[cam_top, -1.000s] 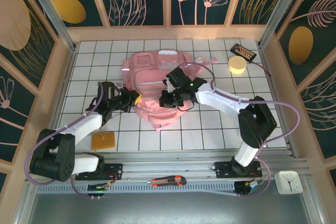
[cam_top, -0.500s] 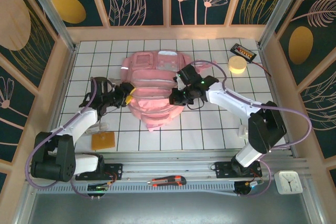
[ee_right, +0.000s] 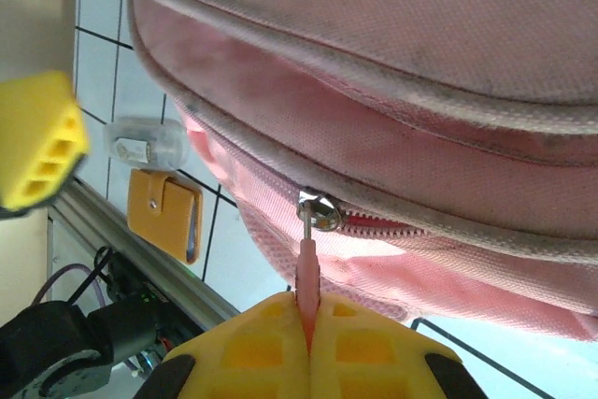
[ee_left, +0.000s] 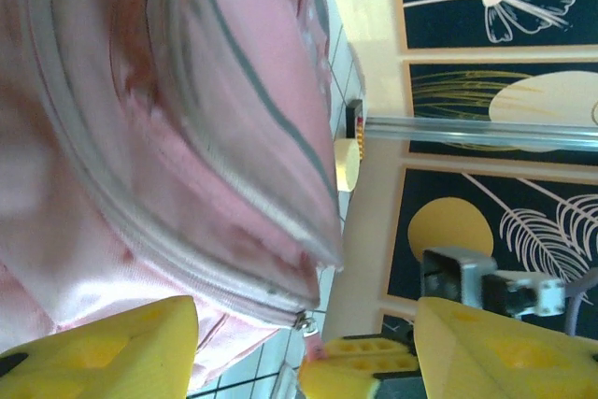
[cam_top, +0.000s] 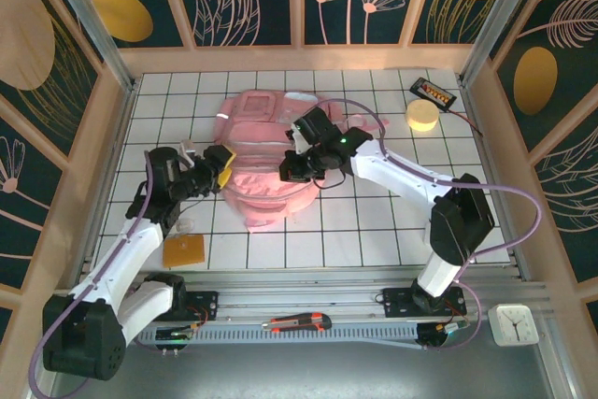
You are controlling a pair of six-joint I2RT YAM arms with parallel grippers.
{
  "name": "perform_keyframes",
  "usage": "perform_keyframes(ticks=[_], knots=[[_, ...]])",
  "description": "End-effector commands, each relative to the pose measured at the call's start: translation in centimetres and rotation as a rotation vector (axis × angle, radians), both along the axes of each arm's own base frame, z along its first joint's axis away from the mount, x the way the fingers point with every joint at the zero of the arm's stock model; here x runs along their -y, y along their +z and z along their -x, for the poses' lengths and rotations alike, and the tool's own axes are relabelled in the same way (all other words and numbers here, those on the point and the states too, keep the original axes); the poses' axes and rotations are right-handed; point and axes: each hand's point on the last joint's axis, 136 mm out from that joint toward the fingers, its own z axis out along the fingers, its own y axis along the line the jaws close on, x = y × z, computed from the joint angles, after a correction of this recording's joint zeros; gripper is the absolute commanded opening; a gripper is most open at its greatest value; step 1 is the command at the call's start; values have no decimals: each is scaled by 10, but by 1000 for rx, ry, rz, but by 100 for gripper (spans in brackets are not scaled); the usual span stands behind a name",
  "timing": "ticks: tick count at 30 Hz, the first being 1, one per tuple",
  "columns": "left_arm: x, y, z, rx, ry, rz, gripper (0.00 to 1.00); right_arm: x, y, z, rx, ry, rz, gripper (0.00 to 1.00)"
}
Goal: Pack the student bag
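Since a second ago the left tool (cam_top: 222, 167) has let go of the student bag (cam_top: 266, 151) and drawn back toward 9 o'clock. Over the last half second the right tool (cam_top: 291, 171) has shifted toward 9 o'clock across the bag.

The left tool now stands wide, its yellow fingers (ee_left: 103, 348) apart and the bag's pink side just beside them. The right tool is pinched tight on the pink zip pull (ee_right: 307, 273), which hangs from the metal slider (ee_right: 320, 209) on a seam of the bag. What the bag holds cannot be seen.

The bag lies on the tiled counter (cam_top: 374, 231), from the centre toward 12 o'clock. The left tool is at its 9 o'clock edge and the right tool is over its 3 o'clock half.

A yellow wallet (cam_top: 184, 250) lies at the bag's 7 o'clock, close to the counter's near edge. A yellow roll (cam_top: 421, 117) and a black pack (cam_top: 433, 92) sit at its 2 o'clock, by the far right corner. Bare tiles stretch from the bag's 3 to 5 o'clock.
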Motion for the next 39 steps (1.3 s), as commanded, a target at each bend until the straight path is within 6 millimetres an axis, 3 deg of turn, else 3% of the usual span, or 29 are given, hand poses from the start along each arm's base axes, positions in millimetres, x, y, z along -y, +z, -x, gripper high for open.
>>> perform_keyframes(ticks=[1, 5, 16, 20, 22, 25, 28, 29, 32, 39], knots=[[18, 3, 5, -43, -16, 83, 62, -22, 28, -1, 29, 29, -87, 0], [32, -5, 5, -65, -22, 136, 61, -31, 30, 4, 31, 41, -91, 0], [34, -17, 1, -103, -4, 175, 60, -54, 30, 20, 37, 84, -83, 0], [34, -26, 0, -122, 3, 185, 55, -58, 28, 26, 35, 101, -74, 0], [35, -29, -2, -126, 0, 183, 50, -60, 25, 29, 32, 108, -68, 0], [36, -33, -3, -131, -3, 177, 33, -62, 22, 32, 27, 114, -64, 0], [36, -36, -3, -134, -2, 176, 6, -60, 20, 32, 27, 110, -53, 0], [35, -37, -3, -134, 4, 172, 0, -58, 18, 31, 28, 102, -38, 0], [32, -39, -3, -133, 12, 160, 0, -40, 7, 28, 28, 64, 38, 0], [16, -36, -5, -120, 48, 155, 0, 41, -18, 17, -6, -92, 138, 0]])
